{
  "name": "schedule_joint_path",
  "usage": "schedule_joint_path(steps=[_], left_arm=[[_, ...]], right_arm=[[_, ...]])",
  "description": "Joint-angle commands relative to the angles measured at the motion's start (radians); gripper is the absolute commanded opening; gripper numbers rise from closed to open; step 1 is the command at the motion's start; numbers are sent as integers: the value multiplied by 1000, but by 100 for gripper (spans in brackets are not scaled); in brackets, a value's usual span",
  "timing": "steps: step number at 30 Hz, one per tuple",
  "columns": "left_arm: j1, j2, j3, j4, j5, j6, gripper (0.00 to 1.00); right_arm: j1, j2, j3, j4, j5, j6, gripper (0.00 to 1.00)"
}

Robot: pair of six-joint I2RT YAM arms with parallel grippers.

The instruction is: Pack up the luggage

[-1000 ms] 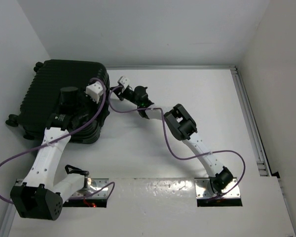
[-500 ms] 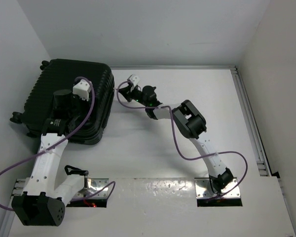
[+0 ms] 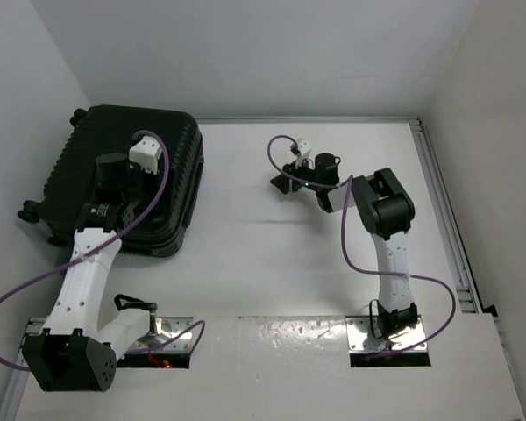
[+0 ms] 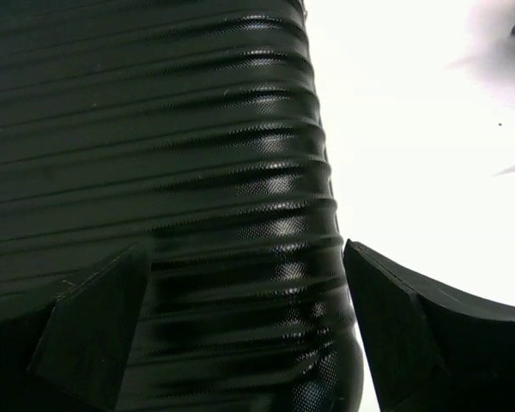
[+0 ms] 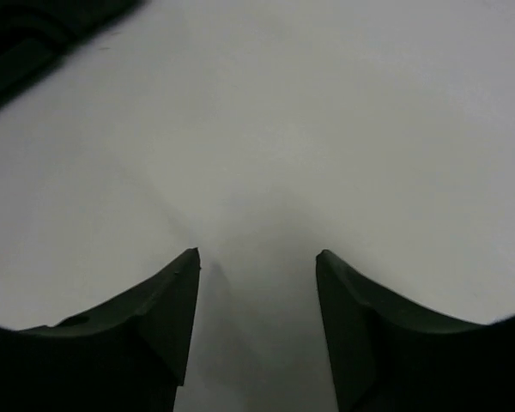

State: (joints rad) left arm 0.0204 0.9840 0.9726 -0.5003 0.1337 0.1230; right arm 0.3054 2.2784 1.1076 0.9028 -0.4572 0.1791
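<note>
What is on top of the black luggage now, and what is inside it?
No loose object shows on the luggage; only the left gripper, open, is over its ribbed shell. Contact cannot be told. The shell looks closed, so the inside is hidden.

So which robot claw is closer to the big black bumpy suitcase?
Left. The left claw hangs above the black ribbed hard-shell suitcase; the right claw is away to its right, over the white table.

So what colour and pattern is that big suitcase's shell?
The luggage is black, ribbed in parallel ridges; the left wrist view shows it best.
</note>
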Motion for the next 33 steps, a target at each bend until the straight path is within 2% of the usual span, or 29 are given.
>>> schedule_joint_path(steps=[1,3,4,6,8,10,13,14,16,17,18,19,22,25,30,33], left_arm=[[9,19,72,45,24,-19,100],[18,54,100,7,56,-29,100],[18,54,110,-3,114,-29,100],[-19,67,120,-3,139,-45,100],[-129,76,120,-3,89,-68,100],[-192,88,110,29,51,-77,98],[-331,140,98,40,-136,-57,92],[-409,197,118,40,-272,-66,90],[-477,281,162,-20,-414,-170,85],[-538,382,225,-49,-568,-209,84],[-589,466,248,-75,-720,-271,85],[-599,467,248,-75,-753,-292,85],[-649,574,287,-87,-896,-345,96],[-660,717,363,-159,-1023,-425,97],[-610,890,429,-233,-1080,-491,97],[-557,949,462,-224,-1056,-491,97]], right_arm=[[46,-76,124,-59,-248,68,60],[63,-46,198,-88,-268,117,66],[70,-36,233,-96,-270,132,67],[101,-13,259,-79,-253,154,67],[90,-8,271,-85,-219,224,67],[77,-16,258,-111,-157,282,66],[52,-80,192,-150,-92,301,66],[26,-106,155,-163,-89,298,66],[-9,-158,107,-209,-83,271,66],[-20,-174,65,-244,-81,245,66],[-55,-256,20,-305,-61,203,66],[-64,-257,-4,-306,-61,197,66],[-107,-335,-57,-367,-49,163,66],[-143,-378,-77,-410,-44,128,66],[-161,-411,-91,-441,-41,108,66],[-167,-421,-97,-450,-38,100,66]])
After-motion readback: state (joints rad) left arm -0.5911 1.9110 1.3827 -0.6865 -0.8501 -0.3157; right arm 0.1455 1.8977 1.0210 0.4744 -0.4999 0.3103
